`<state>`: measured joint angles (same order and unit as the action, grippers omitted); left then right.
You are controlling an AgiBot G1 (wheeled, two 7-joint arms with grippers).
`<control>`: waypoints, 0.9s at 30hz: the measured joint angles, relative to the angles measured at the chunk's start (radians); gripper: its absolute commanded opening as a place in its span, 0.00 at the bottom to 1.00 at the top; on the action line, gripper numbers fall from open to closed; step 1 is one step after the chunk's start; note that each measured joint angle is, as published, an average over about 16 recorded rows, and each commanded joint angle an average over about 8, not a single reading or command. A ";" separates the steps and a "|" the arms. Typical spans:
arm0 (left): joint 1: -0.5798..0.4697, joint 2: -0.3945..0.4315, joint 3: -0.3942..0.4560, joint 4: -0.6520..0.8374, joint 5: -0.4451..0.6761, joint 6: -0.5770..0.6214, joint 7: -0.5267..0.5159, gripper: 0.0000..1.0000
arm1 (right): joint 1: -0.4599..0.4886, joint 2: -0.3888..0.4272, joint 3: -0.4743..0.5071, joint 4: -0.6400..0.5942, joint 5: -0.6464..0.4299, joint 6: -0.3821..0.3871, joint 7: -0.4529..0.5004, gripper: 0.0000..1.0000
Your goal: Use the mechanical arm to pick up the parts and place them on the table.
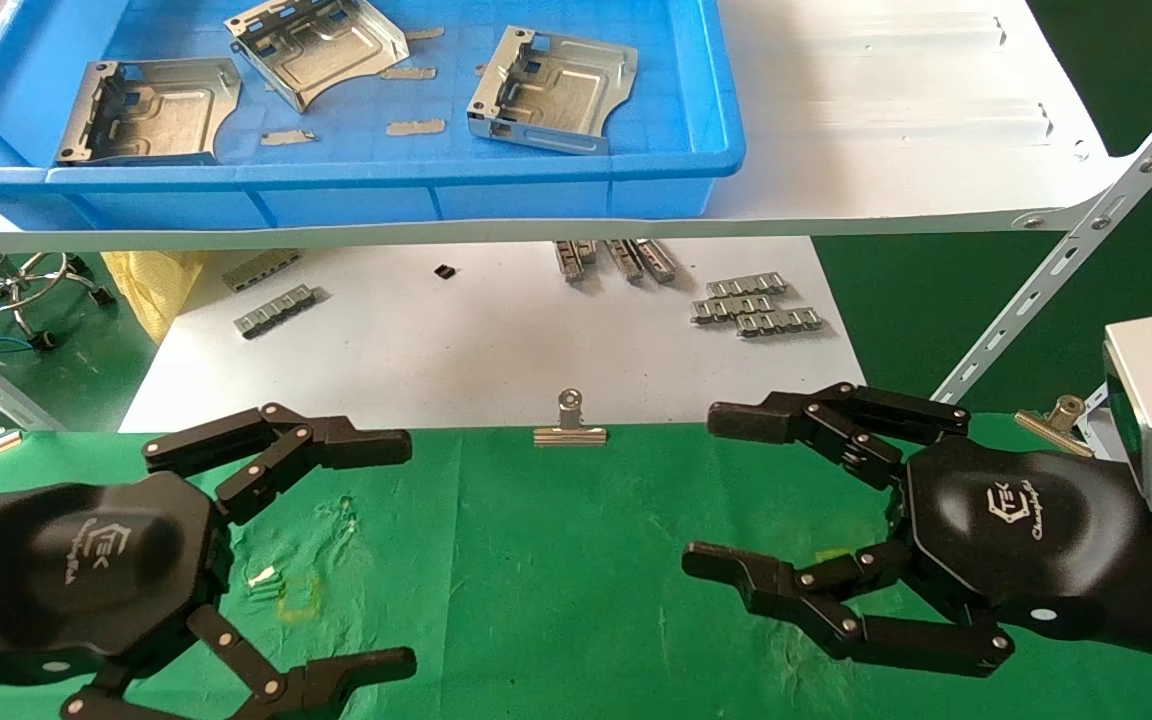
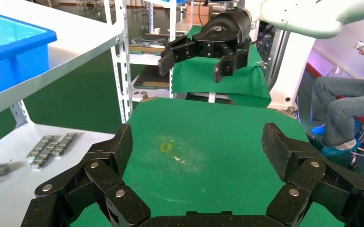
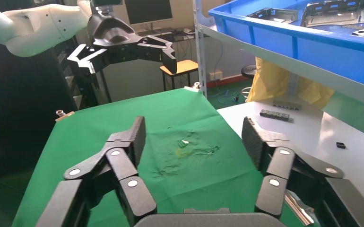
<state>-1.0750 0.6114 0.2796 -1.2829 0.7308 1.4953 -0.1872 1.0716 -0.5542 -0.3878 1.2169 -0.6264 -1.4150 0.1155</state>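
Three silver sheet-metal parts lie in the blue bin on the shelf: one at the left [image 1: 151, 110], one in the middle [image 1: 321, 45], one at the right [image 1: 556, 90]. My left gripper [image 1: 391, 555] hovers open and empty over the left of the green table [image 1: 556, 560]. My right gripper [image 1: 714, 490] hovers open and empty over its right, facing the left one. In the left wrist view my own gripper [image 2: 199, 146] shows only green cloth between its fingers. The right wrist view shows the same for that gripper [image 3: 194, 135], with parts [image 3: 331, 12] in the bin beyond.
The blue bin [image 1: 386, 190] sits on a white shelf board [image 1: 886, 120] above and behind the table. Ribbed silver strips [image 1: 756, 303] lie on the white surface below. A binder clip [image 1: 569, 425] holds the cloth's far edge. A slotted bracket [image 1: 1066, 270] slants at the right.
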 measured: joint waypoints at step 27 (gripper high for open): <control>-0.016 0.001 0.001 0.003 0.005 0.000 -0.003 1.00 | 0.000 0.000 0.000 0.000 0.000 0.000 0.000 0.00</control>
<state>-1.0908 0.6125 0.2805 -1.2800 0.7361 1.4957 -0.1900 1.0716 -0.5542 -0.3878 1.2169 -0.6263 -1.4150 0.1155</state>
